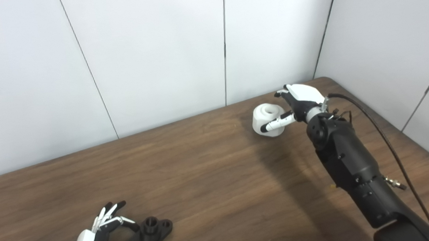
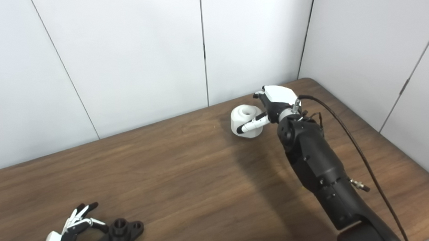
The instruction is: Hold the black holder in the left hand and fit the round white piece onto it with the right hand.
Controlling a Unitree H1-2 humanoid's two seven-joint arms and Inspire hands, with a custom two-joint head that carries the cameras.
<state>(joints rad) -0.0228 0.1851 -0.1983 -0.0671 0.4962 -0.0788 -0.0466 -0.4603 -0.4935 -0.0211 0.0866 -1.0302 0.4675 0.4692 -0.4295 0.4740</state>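
Note:
The black holder (image 1: pixel 150 232) lies flat on the wooden table (image 1: pixel 210 179) near the front left, with a short upright tube and flat lobes with holes. My left hand (image 1: pixel 102 231) is beside it on its left. Its fingers are spread above the holder's left end and its thumb is low at the picture's edge, and it is partly closed. The round white piece (image 1: pixel 267 118), a thick ring with a hole on top, stands at the far right of the table. My right hand (image 1: pixel 297 103) is open around it from the right, thumb across its front and fingers behind it.
White wall panels stand right behind the table's far edge and along its right side. The table's rounded far right corner (image 1: pixel 324 80) is close to my right hand. A black cable (image 1: pixel 380 130) runs along my right forearm.

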